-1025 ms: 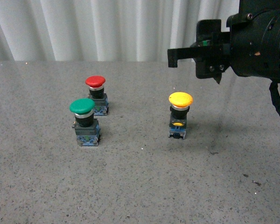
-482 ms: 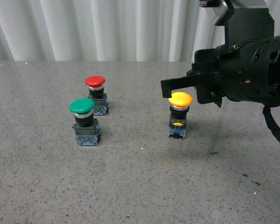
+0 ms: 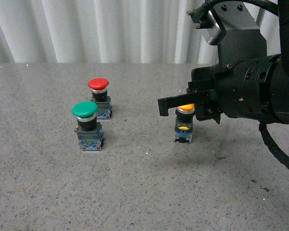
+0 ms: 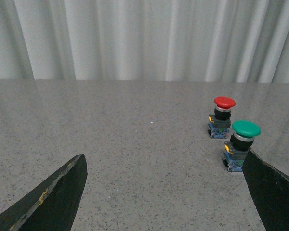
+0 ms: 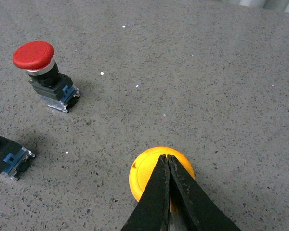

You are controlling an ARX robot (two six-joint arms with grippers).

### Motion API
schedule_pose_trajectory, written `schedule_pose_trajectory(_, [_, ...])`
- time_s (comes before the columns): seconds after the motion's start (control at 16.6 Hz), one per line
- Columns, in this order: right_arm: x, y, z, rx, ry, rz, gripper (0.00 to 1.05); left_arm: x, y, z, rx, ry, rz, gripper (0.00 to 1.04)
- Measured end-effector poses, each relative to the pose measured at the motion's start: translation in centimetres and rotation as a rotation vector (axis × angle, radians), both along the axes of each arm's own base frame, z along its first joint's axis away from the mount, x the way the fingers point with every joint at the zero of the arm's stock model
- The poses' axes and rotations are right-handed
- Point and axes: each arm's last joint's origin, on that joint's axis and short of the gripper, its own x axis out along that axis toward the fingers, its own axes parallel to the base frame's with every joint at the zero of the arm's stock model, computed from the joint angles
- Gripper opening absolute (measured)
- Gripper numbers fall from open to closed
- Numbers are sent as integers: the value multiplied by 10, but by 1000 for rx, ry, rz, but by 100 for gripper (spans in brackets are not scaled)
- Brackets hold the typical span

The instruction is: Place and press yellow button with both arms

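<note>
Above yellow button (image 3: 185, 109), right claw (image 5: 166, 159) hovering closed, empty (left claw (image 4: 164, 159) gaping, empty); press step needing straight downward push.

Front view: from the body, slightly raised, looking across the desk (image 3: 135, 192) toward the curtain (image 3: 86, 29), mid-distance. Left wrist: low over the desk, facing the same curtain, sharing red button (image 4: 224, 102) and green button (image 4: 245, 128). Right wrist: close, steeply downward onto yellow button (image 5: 140, 175); red button shared too.
</note>
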Motion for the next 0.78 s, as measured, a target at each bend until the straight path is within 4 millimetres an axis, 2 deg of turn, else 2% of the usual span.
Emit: schedule_pose_trajectory(0.78, [1, 9, -6, -44, 52, -4, 2, 0, 0, 0, 0, 0, 0, 98])
